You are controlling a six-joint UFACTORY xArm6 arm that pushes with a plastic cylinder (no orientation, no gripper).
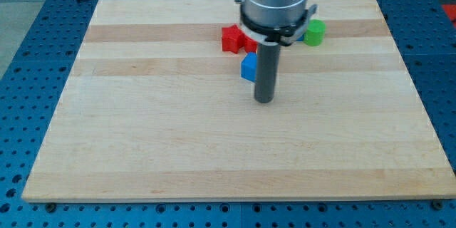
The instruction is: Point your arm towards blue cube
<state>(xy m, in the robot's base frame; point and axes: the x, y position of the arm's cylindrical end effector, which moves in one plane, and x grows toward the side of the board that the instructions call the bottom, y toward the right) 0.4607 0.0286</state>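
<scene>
no readable txt, no labels, brands, nos. or signs anywhere

Blue cube (248,66); half-hidden behind rod

The wooden board (178,149) carries the blue cube (248,67), red blocks (231,38) and a green block (314,33).

Blue cube (248,66), red star block (230,38), green cylinder (314,33), dark rod, pale striped wooden table (178,142).
</scene>
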